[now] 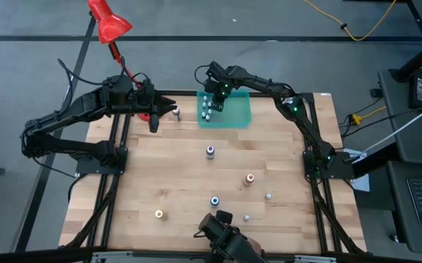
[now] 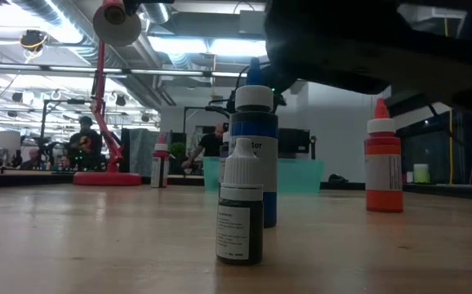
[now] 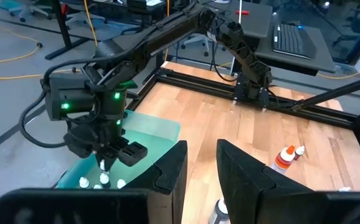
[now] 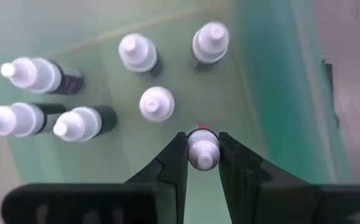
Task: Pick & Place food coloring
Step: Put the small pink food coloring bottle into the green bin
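The teal tray [image 1: 234, 113] lies at the table's far middle, with several small white-capped food coloring bottles [image 4: 157, 102] standing in it. My right gripper [image 1: 215, 99] hangs over the tray's left part, shut on one more small bottle [image 4: 203, 151]. My left gripper [image 1: 155, 119] is nearly closed, just left of the tray, beside a bottle [image 1: 175, 112] standing on the table. Loose bottles stand on the wood: purple [image 1: 210, 151], red-orange [image 1: 250, 178], blue [image 1: 215, 201], yellow [image 1: 158, 214] and two whitish ones [image 1: 268, 196]. My right gripper pinches the bottle's white cap [image 4: 203, 155] between its two fingers. The fingers point down from above. The bottle stays upright below them, inside the tray near its wall [image 3: 103, 164]. Whether its base stands on the tray floor, I cannot tell.
A red desk lamp [image 1: 109, 23] stands on the table near its far left corner, its base [image 2: 105, 177] at the back in the low view. A dark camera mount [image 1: 222, 232] sits at the near edge. In the low view a dark bottle [image 2: 241, 208] and the blue one [image 2: 256, 155] stand close.
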Controlling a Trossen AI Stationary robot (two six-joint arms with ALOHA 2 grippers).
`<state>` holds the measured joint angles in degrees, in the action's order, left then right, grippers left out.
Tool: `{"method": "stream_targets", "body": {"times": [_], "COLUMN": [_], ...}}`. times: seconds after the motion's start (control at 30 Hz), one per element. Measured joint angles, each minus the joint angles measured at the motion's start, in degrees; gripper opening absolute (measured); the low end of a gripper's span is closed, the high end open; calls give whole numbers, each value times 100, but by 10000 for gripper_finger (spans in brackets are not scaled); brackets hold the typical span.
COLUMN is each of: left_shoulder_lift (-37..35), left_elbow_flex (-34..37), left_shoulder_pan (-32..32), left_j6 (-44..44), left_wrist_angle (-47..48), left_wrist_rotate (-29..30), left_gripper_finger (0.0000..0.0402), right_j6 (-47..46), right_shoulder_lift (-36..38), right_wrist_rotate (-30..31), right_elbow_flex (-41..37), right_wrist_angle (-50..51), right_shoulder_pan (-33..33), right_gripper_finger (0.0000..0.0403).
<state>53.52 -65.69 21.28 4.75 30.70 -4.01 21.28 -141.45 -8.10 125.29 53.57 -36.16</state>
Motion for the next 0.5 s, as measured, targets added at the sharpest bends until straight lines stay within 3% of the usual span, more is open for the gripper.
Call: {"method": "stream_targets", "body": {"times": [0.5], "left_shoulder_lift": [0], "left_elbow_flex": [0], "left_shoulder_pan": [0], "left_j6": [-41], "left_wrist_angle": [0], "left_wrist_rotate": [-7], "left_gripper_finger": [82], "right_j6": [4], "right_shoulder_lift": [0], "right_wrist_rotate": [-37], "right_elbow_flex": [-4], "right_wrist_angle": [-98], "right_shoulder_pan": [0], "right_gripper_finger": [81]}}
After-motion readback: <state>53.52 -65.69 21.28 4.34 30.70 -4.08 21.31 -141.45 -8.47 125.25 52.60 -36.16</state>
